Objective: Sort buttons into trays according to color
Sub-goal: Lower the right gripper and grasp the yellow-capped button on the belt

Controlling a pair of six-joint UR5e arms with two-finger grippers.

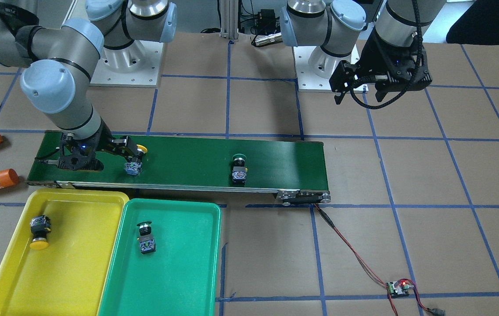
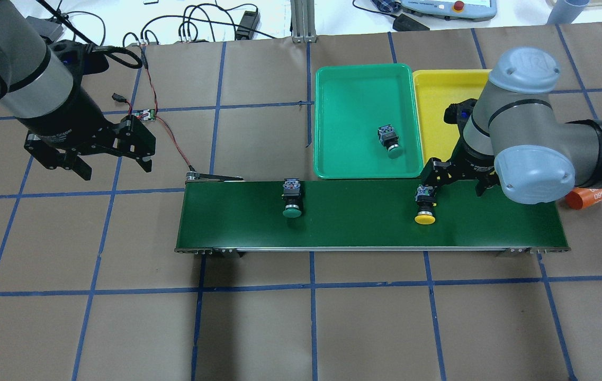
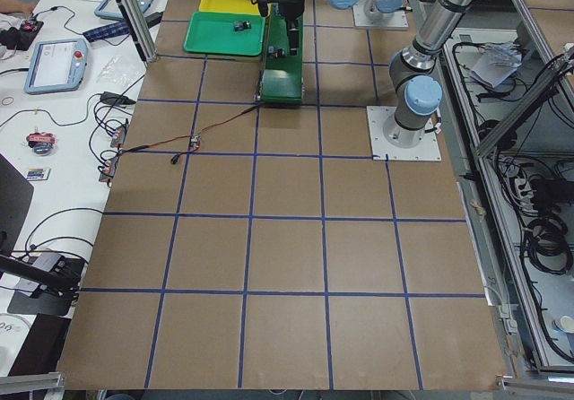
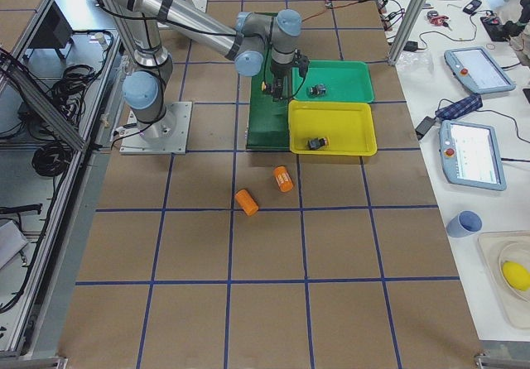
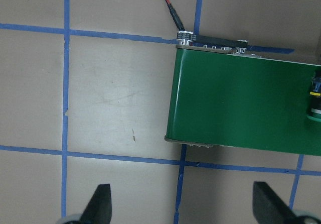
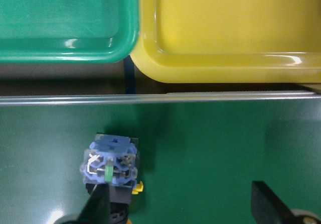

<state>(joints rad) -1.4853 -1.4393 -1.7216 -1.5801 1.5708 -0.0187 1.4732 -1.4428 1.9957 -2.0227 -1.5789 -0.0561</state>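
Yellow tray [image 1: 69, 263] holds a button [image 1: 40, 230] the right arm [image 2: 533, 153] hides overhead; left gripper [image 2: 115, 170] and right gripper [image 2: 457, 182] gape.

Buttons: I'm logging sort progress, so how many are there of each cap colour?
Yellow buttons: 2, this one in the yellow tray, the other on the belt.
Green buttons: 2, this one in the green tray, the other on the belt.
Total: 4.

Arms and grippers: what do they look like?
The left arm and right arm are grey tubes with pale blue joint caps; the right one's cap bears a UR logo. The left gripper and right gripper are black, open-framed, two-fingered. A black braided cable loops along the left wrist.
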